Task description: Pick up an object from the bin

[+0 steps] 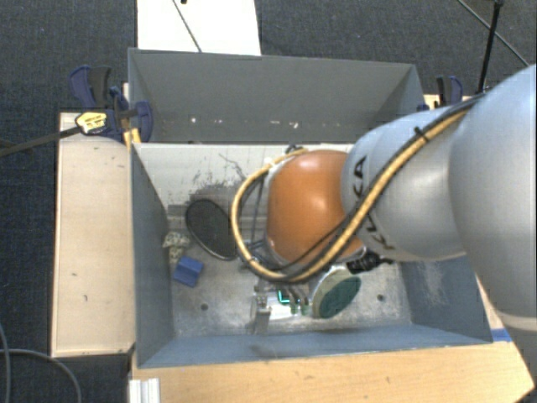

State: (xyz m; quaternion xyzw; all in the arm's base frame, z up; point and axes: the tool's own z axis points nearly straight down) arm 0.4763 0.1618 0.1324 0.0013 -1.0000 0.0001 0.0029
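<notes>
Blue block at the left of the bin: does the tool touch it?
Apart. The camera view shows a stretch of bare bin floor between the blue block and the tool, which is beside a green round disc.

Grey metal bin (151,225), seen from above: 1 dark oval disc (210,227), 1 dark-green round disc (337,295), 1 small blue block (188,270), 1 pale crumpled bit (174,242). Approx. 4 items visible; arm (436,191) covers bin's middle.
</notes>
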